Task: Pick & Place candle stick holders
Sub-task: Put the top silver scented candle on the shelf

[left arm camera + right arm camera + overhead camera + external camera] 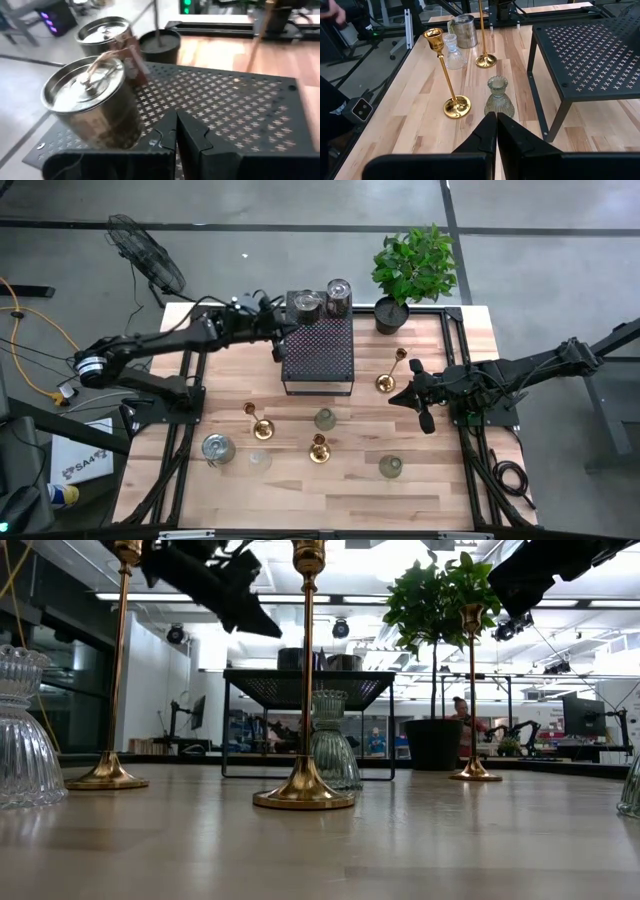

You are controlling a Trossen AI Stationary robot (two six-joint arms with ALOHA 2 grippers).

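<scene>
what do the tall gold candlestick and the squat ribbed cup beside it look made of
The tall gold candlestick looks like polished brass or brass-plated metal: mirror-bright highlights on base and stem. The squat ribbed cup looks like clear, greenish-tinted glass: the wood shows through it.

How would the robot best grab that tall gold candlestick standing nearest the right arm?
I'd grip the shiny brass-gold candlestick by its slender stem, about midway, coming in level from the side where the right tool waits. It stands upright on the wooden table, and its round base and cup look too wide to pinch.
</scene>
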